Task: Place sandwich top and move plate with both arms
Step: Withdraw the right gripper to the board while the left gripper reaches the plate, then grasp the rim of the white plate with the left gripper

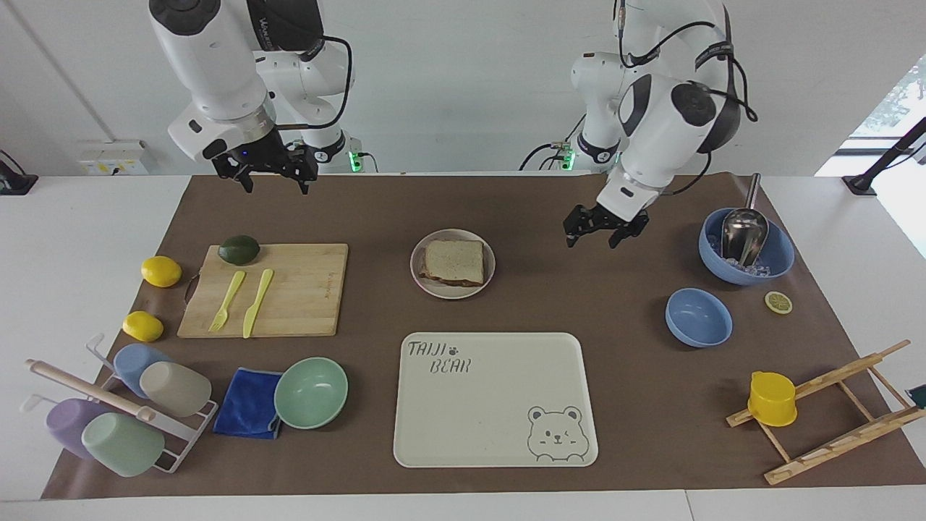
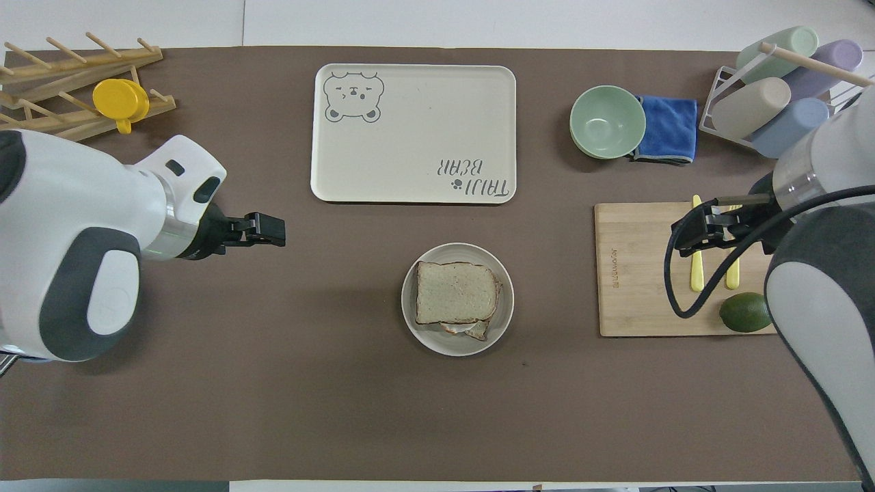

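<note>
Two arms up, nothing held: the sandwich top (image 1: 454, 260) sits on the plate (image 1: 486, 283) mid-counter, nearer the robots than the tray (image 1: 495, 449). Left gripper (image 1: 599, 233) hangs beside the plate, fingers spread. Right gripper (image 1: 269, 174), fingers apart, hovers by the cutting board (image 1: 304, 304). Placing looks done; next, the left gripper descends onto the plate's rim.

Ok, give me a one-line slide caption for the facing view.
Sandwich top rests on the plate; left gripper and right gripper hang open above the table, holding nothing.
</note>
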You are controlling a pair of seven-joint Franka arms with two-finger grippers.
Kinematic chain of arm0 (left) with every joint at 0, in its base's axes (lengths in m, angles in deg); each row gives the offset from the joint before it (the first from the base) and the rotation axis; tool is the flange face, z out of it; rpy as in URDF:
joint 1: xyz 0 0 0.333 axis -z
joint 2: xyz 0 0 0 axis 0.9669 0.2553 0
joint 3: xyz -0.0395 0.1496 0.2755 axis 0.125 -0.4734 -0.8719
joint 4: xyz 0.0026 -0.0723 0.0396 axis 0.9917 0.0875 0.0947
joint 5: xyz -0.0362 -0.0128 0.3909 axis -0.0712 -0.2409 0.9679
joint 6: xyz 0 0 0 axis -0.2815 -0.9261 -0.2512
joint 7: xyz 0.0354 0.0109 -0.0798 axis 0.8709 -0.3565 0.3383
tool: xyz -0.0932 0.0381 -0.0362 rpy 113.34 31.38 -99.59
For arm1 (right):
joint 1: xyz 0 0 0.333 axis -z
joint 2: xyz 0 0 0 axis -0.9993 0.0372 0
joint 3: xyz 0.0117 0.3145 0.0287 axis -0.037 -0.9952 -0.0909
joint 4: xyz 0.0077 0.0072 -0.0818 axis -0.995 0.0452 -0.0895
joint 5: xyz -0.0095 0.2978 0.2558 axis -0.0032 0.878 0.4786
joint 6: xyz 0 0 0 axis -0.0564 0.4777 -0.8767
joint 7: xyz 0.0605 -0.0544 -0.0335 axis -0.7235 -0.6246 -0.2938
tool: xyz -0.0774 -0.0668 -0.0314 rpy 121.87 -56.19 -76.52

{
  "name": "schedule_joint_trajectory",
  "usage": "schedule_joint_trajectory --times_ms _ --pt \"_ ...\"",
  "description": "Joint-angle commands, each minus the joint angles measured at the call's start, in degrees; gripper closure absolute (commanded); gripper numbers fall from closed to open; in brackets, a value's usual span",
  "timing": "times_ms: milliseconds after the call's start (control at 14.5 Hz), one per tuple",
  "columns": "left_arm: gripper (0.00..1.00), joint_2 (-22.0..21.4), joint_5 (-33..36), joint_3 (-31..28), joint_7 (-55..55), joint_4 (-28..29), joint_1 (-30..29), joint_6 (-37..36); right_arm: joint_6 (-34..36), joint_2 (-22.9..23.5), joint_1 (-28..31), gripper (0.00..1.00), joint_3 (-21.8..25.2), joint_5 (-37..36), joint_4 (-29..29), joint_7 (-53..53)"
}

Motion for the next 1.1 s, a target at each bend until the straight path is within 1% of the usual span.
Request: schedule_joint_trajectory --times_ms 0,69,206,275,344,551,619,826,895,1032 --pt "0.00 1.8 -0.6 -0.9 1.0 4.2 5.2 6.1 -0.7 0.3 3.6 0.00 -0.1 1.3 0.5 -4.1" --pt "0.00 2.6 -0.7 -1.1 1.5 5.2 7.5 8.2 -0.7 0.6 4.4 0.00 0.3 1.3 0.3 -4.9" --pt "0.00 2.8 -0.7 -0.9 3.0 8.9 9.8 15.1 -0.8 0.5 5.1 0.00 2.0 1.1 0.5 -9.2" --pt "0.00 3.0 -0.7 -0.9 3.4 10.5 10.9 17.2 -1.2 0.6 5.0 0.00 3.5 1.0 0.3 -10.3" --pt "0.00 4.1 -0.7 -0.9 3.4 11.0 11.6 18.3 -1.4 0.9 4.5 0.00 4.6 0.9 -0.2 -10.4" --pt "0.00 7.6 -2.8 -0.9 3.3 10.8 13.3 21.5 -2.5 1.5 4.1 0.00 4.3 0.5 -0.6 -10.2" --pt "0.00 8.0 -3.0 -0.9 3.2 10.6 13.6 21.8 -2.4 1.7 4.1 0.00 4.4 0.7 -1.5 -10.2" --pt "0.00 8.5 -3.7 -0.8 2.9 9.9 13.8 22.0 -1.8 1.7 4.1 0.00 4.6 1.7 -1.4 -9.9" --pt "0.00 8.8 -4.0 -0.8 2.9 9.9 14.8 22.3 -2.0 1.7 4.1 0.00 4.7 1.7 -1.4 -10.0" --pt "0.01 10.5 -5.1 -0.8 2.9 10.0 15.5 24.9 -1.1 1.8 4.1 0.00 4.5 1.7 -1.9 -10.3"
